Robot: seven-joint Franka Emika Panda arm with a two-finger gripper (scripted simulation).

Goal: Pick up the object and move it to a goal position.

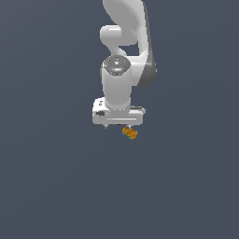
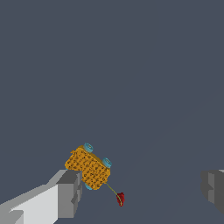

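The object (image 2: 89, 167) is a tiny orange blocky piece with a bumpy surface and small teal-blue bits. In the wrist view it lies right beside one grey finger pad (image 2: 69, 192), off to one side of the gap between the fingers. My gripper (image 2: 140, 190) is open wide and holds nothing. Part of the object is a tiny dark red tip with a thin yellowish line running to the orange piece, and it sits between the fingers. In the exterior view the object (image 1: 130, 133) shows just below the white gripper (image 1: 119, 122), toward that view's right.
A plain dark grey surface fills both views. The white arm (image 1: 123, 46) rises above the gripper toward the top of the exterior view.
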